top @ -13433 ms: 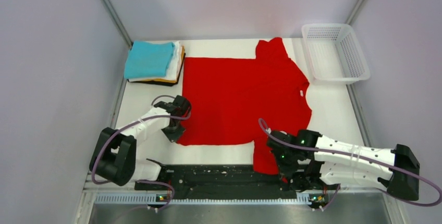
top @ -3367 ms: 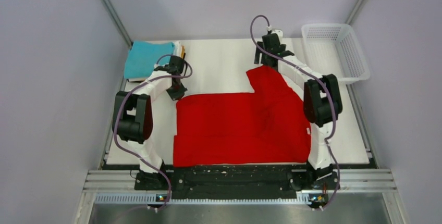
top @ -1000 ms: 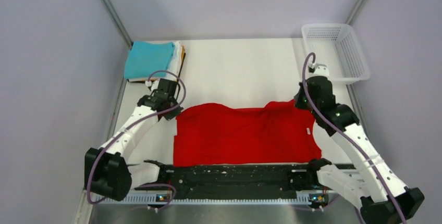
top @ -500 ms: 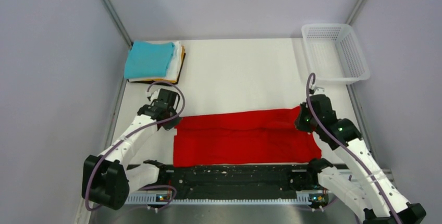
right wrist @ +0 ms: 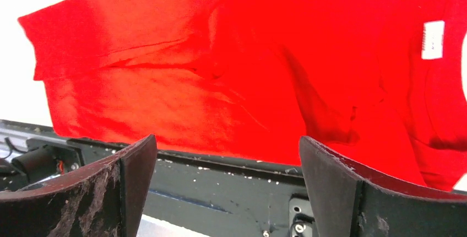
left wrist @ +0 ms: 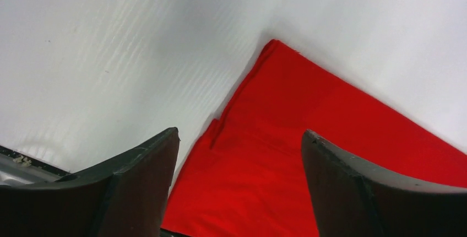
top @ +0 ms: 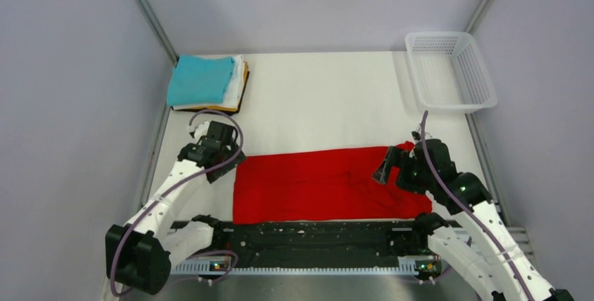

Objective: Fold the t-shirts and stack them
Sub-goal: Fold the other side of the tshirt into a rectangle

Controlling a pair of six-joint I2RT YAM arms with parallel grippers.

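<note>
The red t-shirt [top: 322, 185] lies folded into a long strip along the table's near edge. My left gripper [top: 225, 163] hovers open over its far-left corner, nothing between the fingers; in the left wrist view the gripper [left wrist: 240, 135] frames that corner of the red cloth [left wrist: 308, 149]. My right gripper [top: 389, 166] stands open above the strip's right part. In the right wrist view the gripper [right wrist: 227, 142] is empty, above the wrinkled red cloth [right wrist: 248, 55] with its white neck label [right wrist: 433, 39]. A stack of folded t-shirts [top: 205, 82], teal on top, sits at the far left.
A white mesh basket [top: 483, 77] stands at the far right corner. The black base rail [top: 308, 234] runs just below the red strip's near edge and shows as the black rail [right wrist: 220, 179] in the right wrist view. Grey walls close in both sides.
Both grippers have gone from shut to open and let go of the red shirt's edge, which now lies folded over the near half. The right gripper has risen over the strip.
</note>
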